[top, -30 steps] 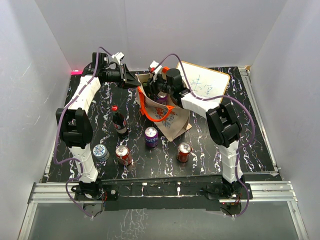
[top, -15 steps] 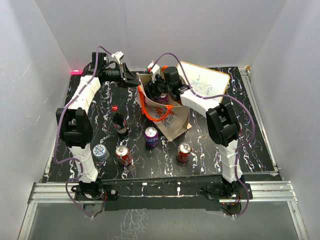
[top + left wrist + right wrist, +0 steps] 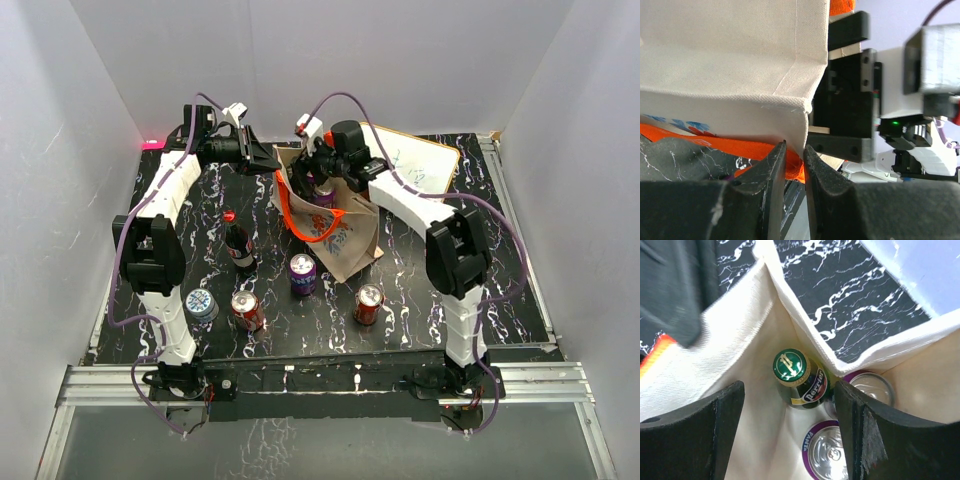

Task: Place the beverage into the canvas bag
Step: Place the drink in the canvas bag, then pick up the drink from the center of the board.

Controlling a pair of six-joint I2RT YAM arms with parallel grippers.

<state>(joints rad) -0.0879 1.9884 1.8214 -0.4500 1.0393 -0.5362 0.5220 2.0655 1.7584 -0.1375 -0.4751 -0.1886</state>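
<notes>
my right gripper [image 3: 788, 390] hangs wide open and empty over the canvas bag [image 3: 345, 235]; the green bottle [image 3: 792, 371] stands inside beside two purple cans [image 3: 827, 452]; beyond, my left gripper [image 3: 794, 150] pinches the bag's rim nearly shut; risk: lifting out could snag the orange handle [image 3: 312, 237] and tip the bag, or a slipped rim could collapse the mouth

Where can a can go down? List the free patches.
Widest: bare table right of the right arm. Smaller: near edge between left red can and right red can. Crowded: left of the canvas bag, around the dark bottle.
</notes>
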